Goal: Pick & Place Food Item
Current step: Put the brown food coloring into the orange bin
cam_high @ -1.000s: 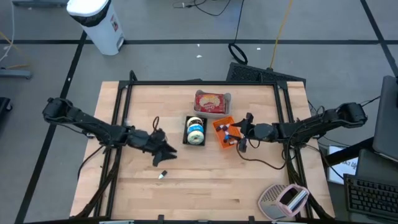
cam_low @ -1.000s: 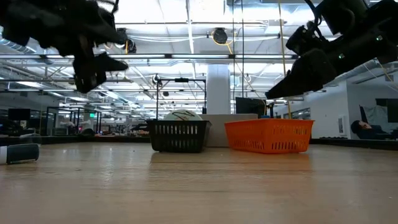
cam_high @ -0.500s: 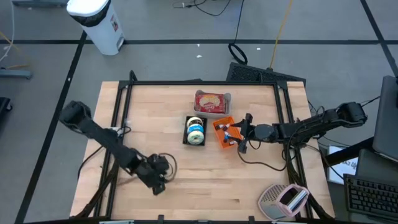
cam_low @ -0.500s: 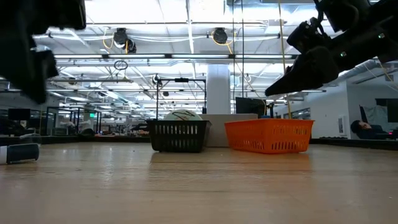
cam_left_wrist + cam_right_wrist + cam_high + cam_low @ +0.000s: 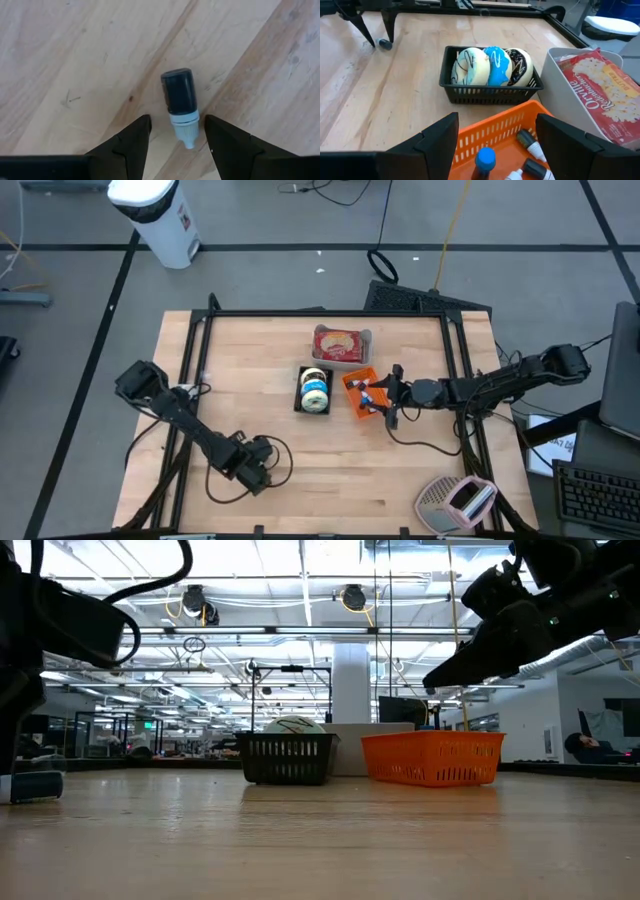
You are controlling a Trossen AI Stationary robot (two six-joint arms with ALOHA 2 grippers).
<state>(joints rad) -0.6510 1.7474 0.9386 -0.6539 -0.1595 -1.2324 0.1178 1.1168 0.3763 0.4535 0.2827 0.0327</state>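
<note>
Wooden tabletop fills my high view, and the left gripper (image 5: 258,476) hangs over the near-left part of it, well apart from the black basket (image 5: 314,390) and the orange basket (image 5: 360,395) mid-table; the right gripper (image 5: 385,402) waits over the orange one. From table height I see the small dark bottle (image 5: 32,786) lying on its side at the far left, with the left arm's bulk above it. The left wrist view settles what matters — the bottle sits between my spread fingers (image 5: 127,142), just ahead of the tips, its white nozzle toward the wrist, its long axis running along the pointing line, so I judge a straight drop should straddle it. On the right wrist view the jaws stand wide, empty, over the orange basket's bottles (image 5: 532,150) — the left arm is clearly nearer.
</note>
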